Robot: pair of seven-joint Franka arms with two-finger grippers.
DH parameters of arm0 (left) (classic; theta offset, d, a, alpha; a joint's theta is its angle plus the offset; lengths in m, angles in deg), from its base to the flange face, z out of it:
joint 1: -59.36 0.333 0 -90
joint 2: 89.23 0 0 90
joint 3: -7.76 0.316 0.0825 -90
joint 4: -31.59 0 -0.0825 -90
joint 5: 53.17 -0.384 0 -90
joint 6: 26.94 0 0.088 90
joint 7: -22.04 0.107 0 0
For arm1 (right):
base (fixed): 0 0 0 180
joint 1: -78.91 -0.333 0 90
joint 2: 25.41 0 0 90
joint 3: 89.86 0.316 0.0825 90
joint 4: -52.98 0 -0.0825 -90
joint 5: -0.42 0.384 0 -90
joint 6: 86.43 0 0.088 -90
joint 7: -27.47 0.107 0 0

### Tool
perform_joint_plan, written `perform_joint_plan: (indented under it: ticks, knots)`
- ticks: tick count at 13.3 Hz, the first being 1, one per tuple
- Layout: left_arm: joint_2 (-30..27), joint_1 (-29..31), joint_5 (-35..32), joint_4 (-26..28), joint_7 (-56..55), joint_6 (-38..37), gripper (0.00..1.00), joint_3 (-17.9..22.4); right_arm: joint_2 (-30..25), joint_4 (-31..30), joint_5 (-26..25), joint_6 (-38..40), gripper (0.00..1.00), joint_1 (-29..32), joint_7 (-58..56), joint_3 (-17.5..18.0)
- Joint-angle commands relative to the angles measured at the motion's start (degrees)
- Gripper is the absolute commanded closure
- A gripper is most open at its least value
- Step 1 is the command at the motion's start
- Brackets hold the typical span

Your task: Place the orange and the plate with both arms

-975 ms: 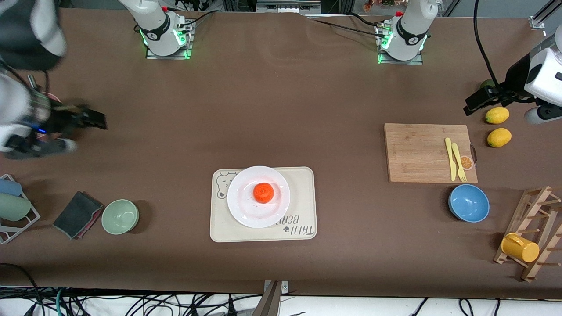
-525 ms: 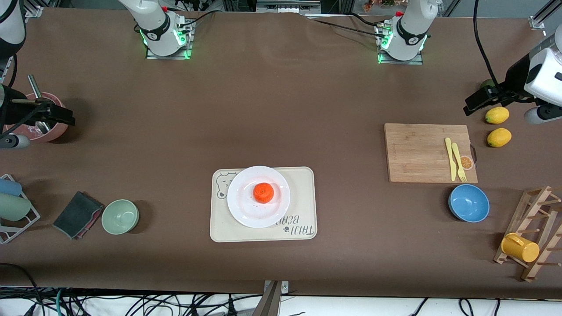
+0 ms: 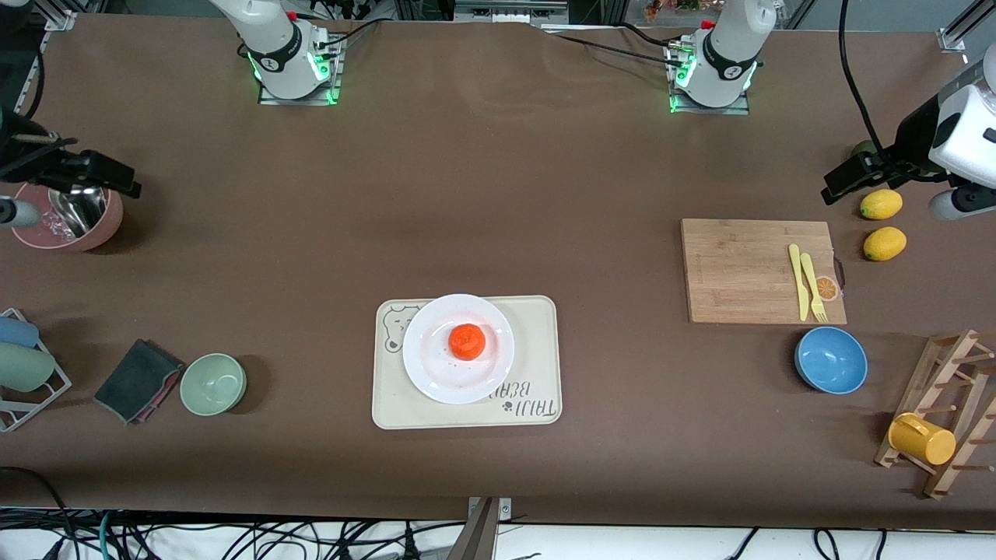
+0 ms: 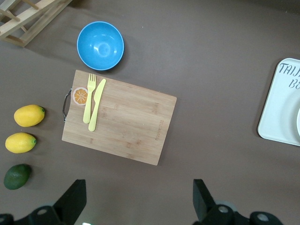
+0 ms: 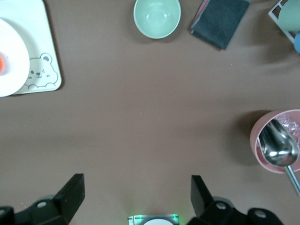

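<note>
Resting: dimpled round orange (image 3: 467,341) on glossy white plate (image 3: 424,365).

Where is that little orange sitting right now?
In the front view, the orange sits in the middle of the white plate, which rests on the cream bear-print tray, midway between the two arms' ends of the table.

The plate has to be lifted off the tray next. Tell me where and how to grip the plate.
Grip the plate by its wide rim, probably at the edge nearest the right arm's end, which lies a little inside the cream tray's edge. Come in low from the side, one finger over and one under. The orange sits in its middle, so keep the plate level.
</note>
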Motion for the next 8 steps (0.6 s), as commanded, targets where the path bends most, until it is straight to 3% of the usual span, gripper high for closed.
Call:
perform_joint_plan:
  ticks: [1, 8]
  knots:
    - [0.60, -0.29, -0.28, -1.59, 0.51, -1.20, 0.00, 0.16, -4.99, -6.01, -2.04, -3.87, 0.00, -2.14, -1.68, -0.54]
    - [0.60, -0.38, -0.28, -1.59, 0.51, -1.20, 0.00, 0.16, -3.34, -6.02, 0.23, -3.87, 0.00, -2.32, -2.76, -3.44]
